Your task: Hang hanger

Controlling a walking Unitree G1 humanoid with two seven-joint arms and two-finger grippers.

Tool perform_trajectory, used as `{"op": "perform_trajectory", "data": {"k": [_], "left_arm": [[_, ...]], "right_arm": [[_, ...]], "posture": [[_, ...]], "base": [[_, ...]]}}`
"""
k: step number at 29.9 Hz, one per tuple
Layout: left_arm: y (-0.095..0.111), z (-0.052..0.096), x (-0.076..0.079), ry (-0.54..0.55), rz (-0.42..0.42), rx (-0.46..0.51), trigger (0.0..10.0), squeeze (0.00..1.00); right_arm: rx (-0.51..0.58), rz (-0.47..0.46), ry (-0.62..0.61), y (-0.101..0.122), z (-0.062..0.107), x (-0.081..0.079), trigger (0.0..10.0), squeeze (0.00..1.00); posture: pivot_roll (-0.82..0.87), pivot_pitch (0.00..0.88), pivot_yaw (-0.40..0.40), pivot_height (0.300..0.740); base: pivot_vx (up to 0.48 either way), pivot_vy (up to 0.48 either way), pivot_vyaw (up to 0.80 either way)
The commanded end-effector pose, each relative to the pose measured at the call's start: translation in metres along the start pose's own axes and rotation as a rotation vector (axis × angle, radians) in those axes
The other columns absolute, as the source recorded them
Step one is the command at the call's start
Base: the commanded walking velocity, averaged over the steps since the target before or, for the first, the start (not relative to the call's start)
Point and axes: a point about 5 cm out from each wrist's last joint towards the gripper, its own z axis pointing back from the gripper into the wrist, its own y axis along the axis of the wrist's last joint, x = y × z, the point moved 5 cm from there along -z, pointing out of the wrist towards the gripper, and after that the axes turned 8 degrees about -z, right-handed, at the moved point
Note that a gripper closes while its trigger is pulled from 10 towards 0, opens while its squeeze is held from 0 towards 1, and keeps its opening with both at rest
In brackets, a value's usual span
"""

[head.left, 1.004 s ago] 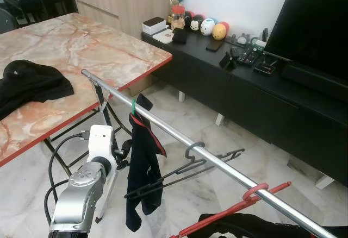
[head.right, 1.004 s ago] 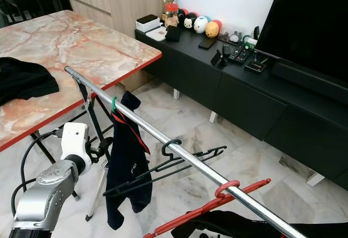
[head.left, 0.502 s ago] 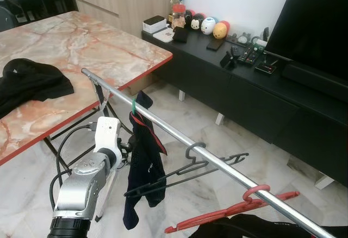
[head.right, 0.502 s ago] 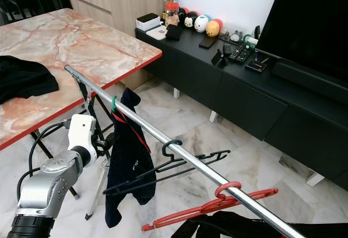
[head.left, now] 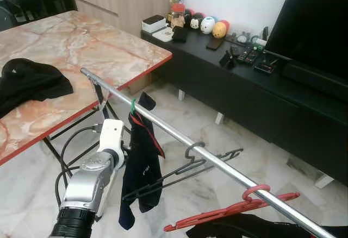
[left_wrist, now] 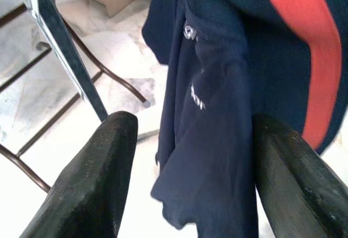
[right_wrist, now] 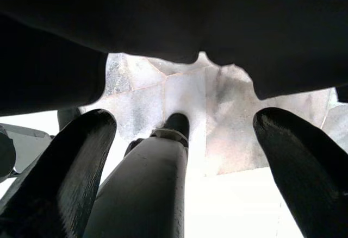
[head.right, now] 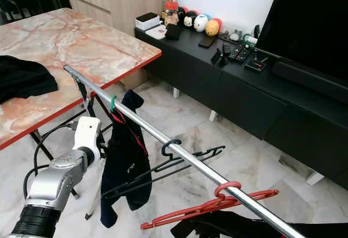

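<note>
White print on hanging dark navy garment with red stripe [left_wrist: 217, 113]: letters too folded to read. No other legible text.

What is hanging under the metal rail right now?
From the metal rail hang a dark garment on a green hook, an empty black hanger, and a red hanger over dark cloth cut off by the frame. The garment covers its own hanger.
</note>
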Motion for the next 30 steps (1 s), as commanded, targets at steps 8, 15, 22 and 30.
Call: {"op": "perform_trajectory", "data": {"k": [8, 15, 22, 30], "left_arm": [[0.001, -0.017, -0.004, -0.004, 0.002, 0.024, 10.0, 0.0], [-0.007, -0.025, -0.004, -0.026, 0.019, 0.02, 10.0, 0.0], [-0.014, -0.031, -0.006, -0.012, -0.045, 0.014, 9.4, 0.0], [-0.005, -0.035, -0.002, -0.035, -0.087, 0.076, 0.0, 0.0]], "right_arm": [[0.016, 0.009, -0.002, 0.006, 0.0, 0.0, 10.0, 0.0], [0.016, 0.008, -0.003, 0.006, 0.0, 0.001, 10.0, 0.0], [0.017, 0.007, -0.006, 0.006, 0.0, 0.001, 10.0, 0.0], [0.016, 0.007, -0.006, 0.006, 0.0, 0.001, 10.0, 0.0]], "posture": [[0.03, 0.0, -0.043, 0.74], [0.03, 0.0, -0.043, 0.74], [0.02, 0.0, -0.044, 0.74], [0.02, 0.0, -0.042, 0.74]], "base": [[0.0, 0.0, 0.0], [0.0, 0.0, 0.0], [0.0, 0.0, 0.0], [0.0, 0.0, 0.0]]}}
